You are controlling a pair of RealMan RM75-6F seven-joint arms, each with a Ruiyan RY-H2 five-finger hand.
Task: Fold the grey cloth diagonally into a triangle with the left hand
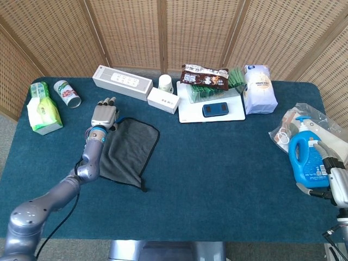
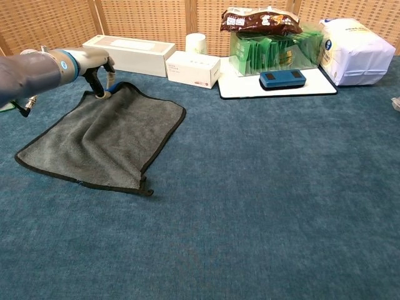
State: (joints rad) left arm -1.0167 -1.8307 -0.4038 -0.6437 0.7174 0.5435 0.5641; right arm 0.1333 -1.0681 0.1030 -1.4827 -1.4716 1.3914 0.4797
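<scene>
The grey cloth [image 1: 129, 151] [image 2: 106, 137], edged in black, lies spread on the blue table at the left. My left hand [image 1: 104, 115] [image 2: 94, 62] is over its far left corner reaching forward with fingertips curled down. It pinches that corner, which stands slightly raised off the table in the chest view. The rest of the cloth stays flat with a few wrinkles. My right hand [image 1: 333, 168] rests at the table's right edge beside a blue detergent bottle [image 1: 308, 157], fingers apart and holding nothing.
A tissue pack [image 1: 42, 111] and a can [image 1: 67, 93] sit far left. Behind the cloth are a long white box [image 2: 128, 53] and a small white box [image 2: 194, 67]. A white tray [image 2: 237, 90] with packets and a white bag [image 2: 353, 50] stand at the back.
</scene>
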